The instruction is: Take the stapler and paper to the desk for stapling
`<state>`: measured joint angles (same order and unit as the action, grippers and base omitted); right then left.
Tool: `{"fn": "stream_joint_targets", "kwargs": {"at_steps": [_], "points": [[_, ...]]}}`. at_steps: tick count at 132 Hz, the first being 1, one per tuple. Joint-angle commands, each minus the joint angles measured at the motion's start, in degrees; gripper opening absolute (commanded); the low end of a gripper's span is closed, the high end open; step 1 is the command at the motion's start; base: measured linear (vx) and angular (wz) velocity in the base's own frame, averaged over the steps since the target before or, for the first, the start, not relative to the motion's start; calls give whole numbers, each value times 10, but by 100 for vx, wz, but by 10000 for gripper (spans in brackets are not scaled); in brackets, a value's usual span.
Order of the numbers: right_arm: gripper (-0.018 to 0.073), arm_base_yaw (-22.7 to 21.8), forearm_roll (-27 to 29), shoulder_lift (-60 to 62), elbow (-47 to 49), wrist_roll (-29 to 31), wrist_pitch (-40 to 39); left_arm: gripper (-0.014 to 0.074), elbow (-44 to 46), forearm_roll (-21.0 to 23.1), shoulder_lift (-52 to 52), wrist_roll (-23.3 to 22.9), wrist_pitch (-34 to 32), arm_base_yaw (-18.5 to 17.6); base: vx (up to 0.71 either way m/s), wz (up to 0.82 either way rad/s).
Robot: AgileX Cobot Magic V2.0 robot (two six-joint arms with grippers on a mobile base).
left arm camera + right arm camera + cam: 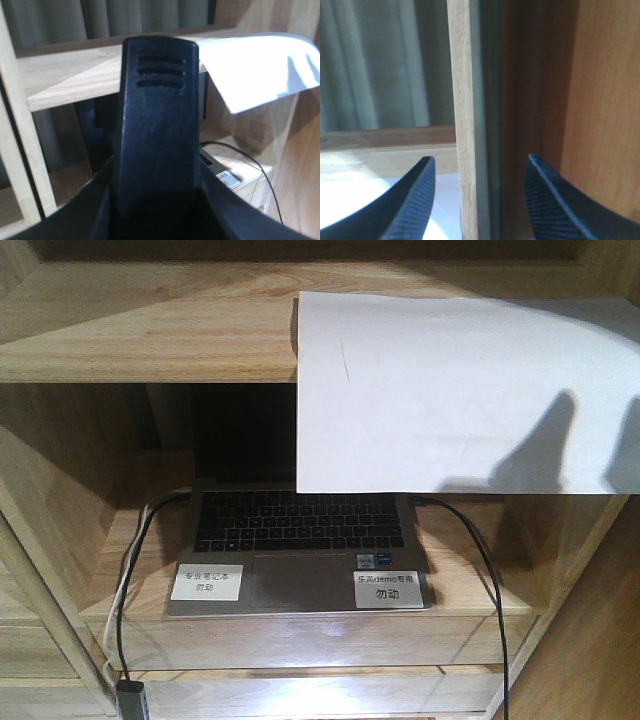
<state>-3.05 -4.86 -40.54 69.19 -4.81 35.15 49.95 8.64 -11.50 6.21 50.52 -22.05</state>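
The paper (460,390) is a large white sheet lying on the upper shelf board, its front part hanging over the shelf edge above a laptop. It also shows in the left wrist view as the paper (260,65) and as a white patch, the paper (350,197), under the right gripper. My left gripper (157,200) is shut on the stapler (157,115), a black body with three slots standing upright between the jaws. My right gripper (479,157) is open, its fingers on either side of a vertical wooden post (462,125). The desk is out of view.
An open laptop (298,550) with two small white labels sits on the lower shelf, black cables (480,570) running off both sides. Shelf side walls (605,100) stand close to the right gripper. Grey curtains (375,65) hang behind the shelf.
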Motion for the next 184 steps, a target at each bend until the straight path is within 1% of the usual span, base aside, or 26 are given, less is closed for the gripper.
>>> {"fn": "stream_joint_targets", "kwargs": {"at_steps": [1, 30, 184], "points": [[378, -4, -4, -3, 16, 4, -42, -6, 12, 10, 1, 0, -67, -3, 0, 0], [378, -4, -4, -3, 16, 4, -42, -6, 12, 15, 0, -1, -85, -3, 0, 0], [378, -4, -4, -3, 16, 4, -38, -6, 12, 15, 0, -1, -84, -3, 0, 0]]}}
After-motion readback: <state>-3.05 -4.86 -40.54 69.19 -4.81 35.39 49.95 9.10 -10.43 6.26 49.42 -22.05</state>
